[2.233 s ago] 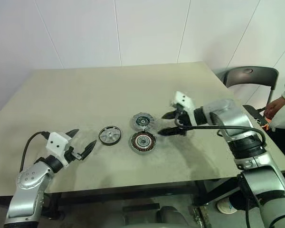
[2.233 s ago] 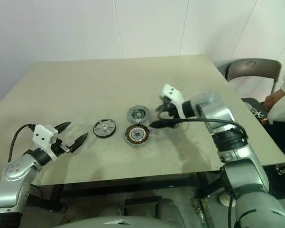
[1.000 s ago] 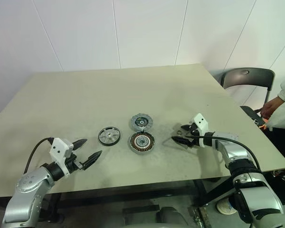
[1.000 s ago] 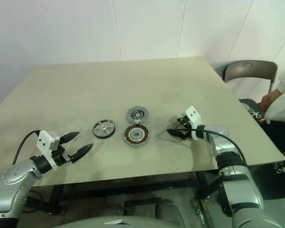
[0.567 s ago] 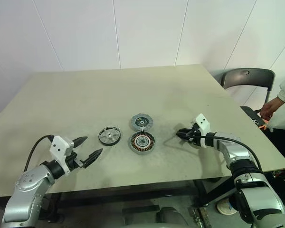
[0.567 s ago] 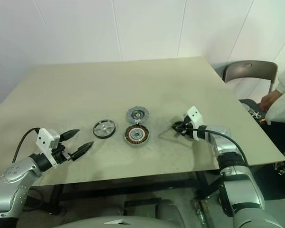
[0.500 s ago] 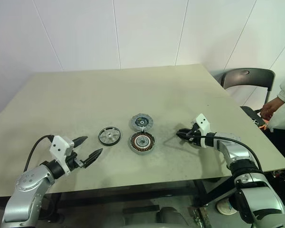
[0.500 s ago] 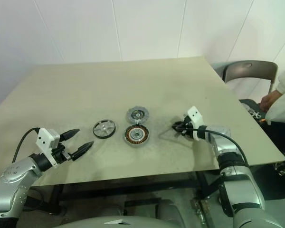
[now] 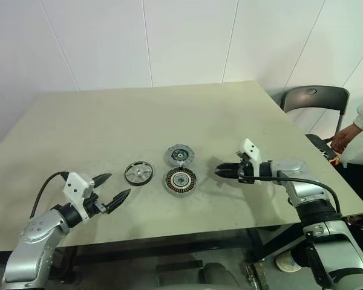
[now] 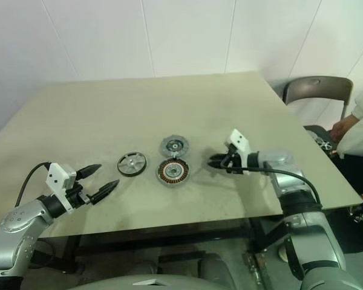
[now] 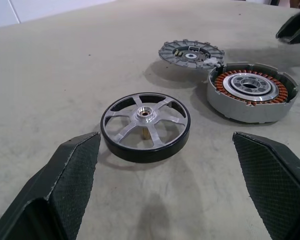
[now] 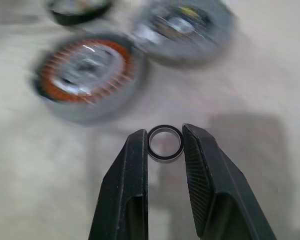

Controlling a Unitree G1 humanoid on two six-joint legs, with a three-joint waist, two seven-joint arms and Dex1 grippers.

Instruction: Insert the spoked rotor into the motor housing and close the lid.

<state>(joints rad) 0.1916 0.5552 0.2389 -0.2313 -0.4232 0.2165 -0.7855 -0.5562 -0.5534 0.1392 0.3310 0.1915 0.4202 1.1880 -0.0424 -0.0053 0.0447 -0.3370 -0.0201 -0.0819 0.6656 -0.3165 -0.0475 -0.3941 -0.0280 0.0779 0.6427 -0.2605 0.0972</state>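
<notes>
I list the scene from biggest to smallest.

- Wide matte beige-grey table (image 9: 109, 121): bears all three motor parts near its middle.
- Dark grey plastic chair (image 9: 317, 99): beyond the table's far right corner; a person's hand (image 9: 339, 136) shows beside it.
- Left gripper (image 9: 109, 188): over the near left part of the table, black fingers spread wide, nothing between them; in my left wrist view they frame the rotor.
- Right gripper (image 12: 165, 145): above the table, to the right of the housing, tips pointing toward it, fingers drawn narrow on a small black metal ring (image 12: 165, 143) held between the tips.
- Motor housing (image 9: 181, 180): thick round grey cup, copper windings inside, silver centre, open side up.
- Lid (image 9: 181, 154): grey toothed-edge disc with dark hub, swung open just behind the housing, hinged to its rim and held up off the table.
- Spoked rotor (image 9: 139, 172): thin black-rimmed wheel, silver spokes and hub, flat on the table to the left of the housing, apart from it.
</notes>
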